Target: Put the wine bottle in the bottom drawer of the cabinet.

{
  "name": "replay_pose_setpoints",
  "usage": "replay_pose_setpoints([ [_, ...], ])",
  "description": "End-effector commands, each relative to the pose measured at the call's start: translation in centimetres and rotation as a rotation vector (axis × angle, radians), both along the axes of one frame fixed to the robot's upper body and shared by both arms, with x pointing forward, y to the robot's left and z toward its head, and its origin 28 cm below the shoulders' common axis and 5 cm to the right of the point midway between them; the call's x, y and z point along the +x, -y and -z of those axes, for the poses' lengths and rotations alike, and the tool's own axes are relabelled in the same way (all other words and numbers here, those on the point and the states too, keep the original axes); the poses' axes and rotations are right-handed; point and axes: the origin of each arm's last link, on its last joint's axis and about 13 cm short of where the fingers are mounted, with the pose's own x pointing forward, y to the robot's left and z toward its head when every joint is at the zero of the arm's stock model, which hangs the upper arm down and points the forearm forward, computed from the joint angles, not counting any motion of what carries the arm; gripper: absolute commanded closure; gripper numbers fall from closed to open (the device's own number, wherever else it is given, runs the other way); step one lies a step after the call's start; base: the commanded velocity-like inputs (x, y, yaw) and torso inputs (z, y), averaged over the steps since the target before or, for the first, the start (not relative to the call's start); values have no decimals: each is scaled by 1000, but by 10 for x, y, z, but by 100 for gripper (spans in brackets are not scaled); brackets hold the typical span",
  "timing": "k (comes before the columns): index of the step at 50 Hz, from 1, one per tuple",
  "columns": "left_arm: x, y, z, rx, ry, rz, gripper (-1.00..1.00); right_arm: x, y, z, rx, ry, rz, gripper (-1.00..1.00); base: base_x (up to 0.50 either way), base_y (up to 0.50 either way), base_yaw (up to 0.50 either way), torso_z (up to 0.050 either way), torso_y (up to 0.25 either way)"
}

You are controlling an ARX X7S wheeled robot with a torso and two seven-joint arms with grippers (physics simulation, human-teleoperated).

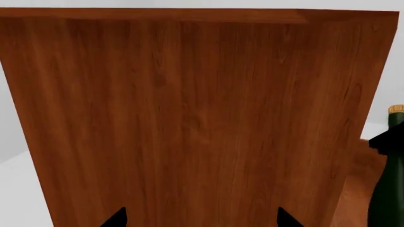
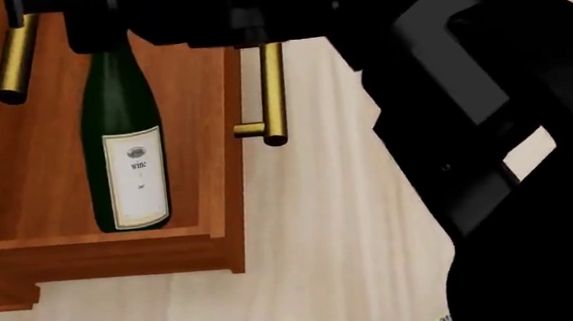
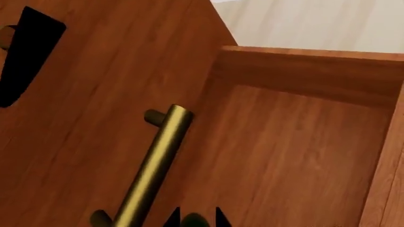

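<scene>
Gripping the wine bottle (image 2: 125, 156) by its neck, the right tool (image 3: 196, 218) holds it upright in the bottom drawer (image 2: 221, 242); left tool (image 1: 200, 218) released, fingertips cut off.

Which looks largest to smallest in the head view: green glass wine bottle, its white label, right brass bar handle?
1. Green glass wine bottle
2. Right brass bar handle
3. White rectangular label
Handle sits nearer the camera; its top is hidden.

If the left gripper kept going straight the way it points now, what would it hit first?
Most likely the cabinet: its flat wooden panel fills the left wrist view dead ahead of the left gripper. The wine bottle stands off to the side, out of that line. How far off the panel is cannot be told.
</scene>
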Motion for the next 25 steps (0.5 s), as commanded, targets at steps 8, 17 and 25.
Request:
replay_pose_setpoints([
  [8, -1, 0, 0, 6, 8, -6, -100, 8, -1, 23, 5, -50, -21, 100, 0, 0, 0, 0, 0],
  [17, 0, 0, 1, 7, 4, -8, -100, 10, -1, 33, -31, -55, -15, 100, 0, 0, 0, 0, 0],
  [25, 0, 0, 1, 7, 5, -8, -100, 13, 1, 42, -52, -58, 5, 100, 0, 0, 0, 0, 0],
])
